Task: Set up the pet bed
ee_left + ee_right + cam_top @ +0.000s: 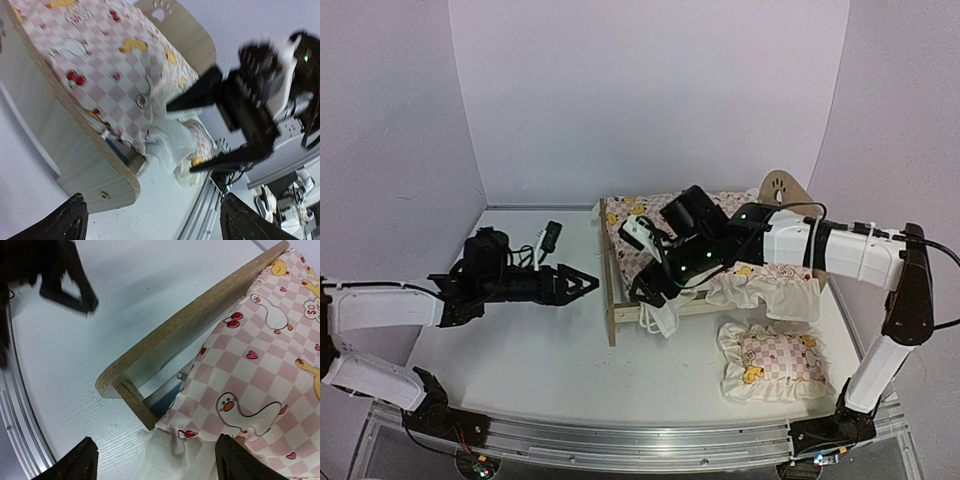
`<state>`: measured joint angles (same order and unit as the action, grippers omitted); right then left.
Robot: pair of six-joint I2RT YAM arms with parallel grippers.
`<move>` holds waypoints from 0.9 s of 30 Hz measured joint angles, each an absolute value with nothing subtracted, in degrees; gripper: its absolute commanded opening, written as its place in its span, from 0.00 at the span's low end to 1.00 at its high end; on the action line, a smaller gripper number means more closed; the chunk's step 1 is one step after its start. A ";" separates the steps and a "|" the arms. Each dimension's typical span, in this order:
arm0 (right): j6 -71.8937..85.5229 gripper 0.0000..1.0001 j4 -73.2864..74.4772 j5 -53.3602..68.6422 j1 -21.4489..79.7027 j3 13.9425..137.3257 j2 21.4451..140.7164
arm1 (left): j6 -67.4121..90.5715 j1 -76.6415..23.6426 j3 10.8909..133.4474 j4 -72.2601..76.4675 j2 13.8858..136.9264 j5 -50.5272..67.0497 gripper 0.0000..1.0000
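With the quilt [632,216] over the pet bed [610,292], the left gripper [588,285] and right gripper [155,447] stand spread, empty; the pillow [775,360], at five o'clock, probably goes next.

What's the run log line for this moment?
left tool open, near pet bed | right tool open, over quilt | quilt on pet bed | pillow on table

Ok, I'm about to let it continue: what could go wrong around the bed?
The quilt hangs bunched over the near corner of the pet bed; the open right gripper above it could drag it off. The open left gripper sits close beside the footboard, so the grippers might clash or shove the frame.
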<state>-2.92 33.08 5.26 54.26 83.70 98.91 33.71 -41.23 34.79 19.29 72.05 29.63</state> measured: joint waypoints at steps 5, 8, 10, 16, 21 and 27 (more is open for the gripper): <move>-3.44 0.84 30.13 -3.99 60.25 78.06 98.78 | 32.84 -30.81 36.60 10.96 59.99 25.85 0.97; -3.97 0.85 29.69 -11.03 63.88 75.68 98.78 | 30.33 -26.81 43.20 4.19 59.09 21.45 0.98; -4.60 0.86 29.63 -15.55 66.04 75.35 98.98 | 28.34 -26.46 47.35 0.91 59.09 19.00 0.98; -6.13 0.88 28.10 -28.88 68.38 76.14 103.22 | 25.15 -26.46 50.87 -3.57 57.95 16.21 0.98; -7.79 0.82 27.97 -39.97 69.23 76.23 109.34 | 25.15 -26.46 48.95 -4.67 56.31 16.43 0.98; -8.16 0.48 27.77 -46.11 69.54 76.23 111.09 | 25.80 -26.46 46.46 -5.04 55.61 17.93 0.97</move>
